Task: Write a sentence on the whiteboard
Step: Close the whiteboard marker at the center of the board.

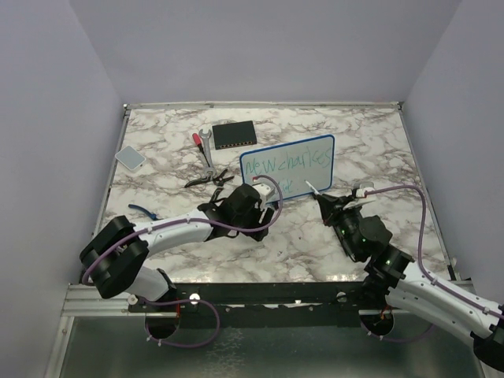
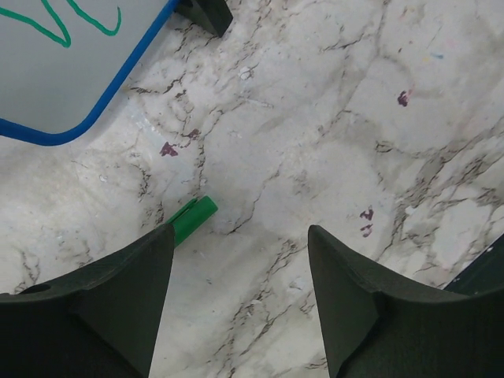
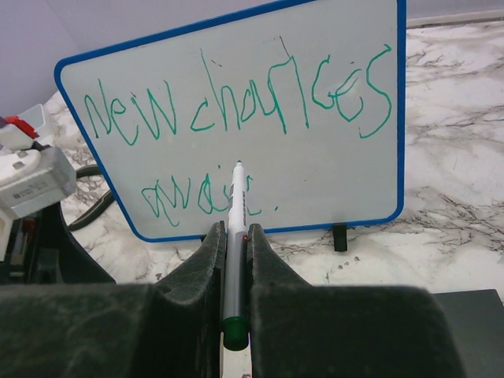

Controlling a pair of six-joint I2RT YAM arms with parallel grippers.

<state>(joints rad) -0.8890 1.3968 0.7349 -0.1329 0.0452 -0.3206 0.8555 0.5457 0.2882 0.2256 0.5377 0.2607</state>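
Note:
The whiteboard (image 1: 287,166), white with a blue rim, stands propped on black feet mid-table. Its green sentence (image 3: 236,102) reads "new charges", with a shorter scrawled second line (image 3: 197,194) below. My right gripper (image 3: 233,228) is shut on a white marker (image 3: 235,206) with a green end. The marker's tip points at the second line, at or just off the board. In the top view the right gripper (image 1: 325,203) is just in front of the board. My left gripper (image 2: 240,236) is open and empty above the table, by the board's lower corner (image 2: 47,79). A green marker cap (image 2: 192,220) lies beside its left finger.
A black box with ports (image 1: 235,135) sits behind the board. A red-handled tool and a wrench (image 1: 203,146) and black pliers (image 1: 209,179) lie to the board's left. A grey pad (image 1: 131,157) lies at far left, and a blue-handled tool (image 1: 142,210) near the left arm.

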